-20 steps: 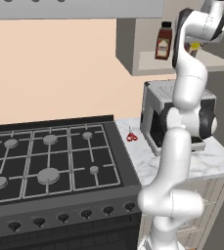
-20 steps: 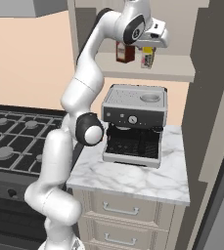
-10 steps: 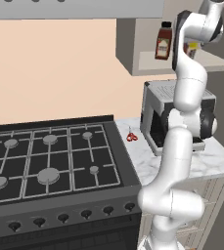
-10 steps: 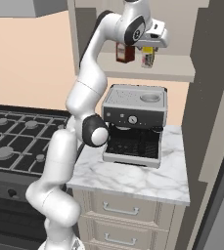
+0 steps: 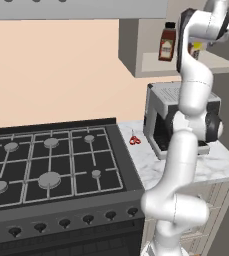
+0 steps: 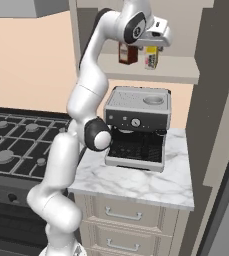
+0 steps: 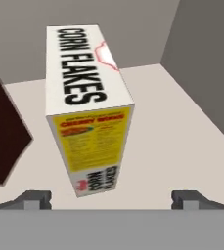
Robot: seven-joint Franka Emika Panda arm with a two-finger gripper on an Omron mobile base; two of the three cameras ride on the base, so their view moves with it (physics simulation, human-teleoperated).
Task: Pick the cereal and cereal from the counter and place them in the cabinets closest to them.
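A narrow yellow cereal (image 7: 89, 112) box printed "Corn Flakes" stands upright on the shelf of the open wall cabinet (image 7: 182, 136). My gripper (image 7: 112, 199) is open, with its dark fingertips (image 7: 33, 197) wide apart on either side of the box's near end and not touching it. From the right base view the cereal (image 6: 151, 59) stands on the cabinet shelf (image 6: 151, 74) just under my gripper (image 6: 153, 46). In the left base view a sliver of the cereal (image 5: 196, 47) peeks out behind the arm.
A brown bottle (image 6: 127, 52) with a black cap stands on the same shelf, close to the left of the box. Below are a steel coffee machine (image 6: 138, 127) on the marble counter (image 6: 136, 185), a pair of red scissors (image 5: 134, 140) and the black gas hob (image 5: 51, 160).
The jaws have gone from shut on the cereal box to wide open, leaving the box standing on the cabinet shelf. The arm has hardly moved.
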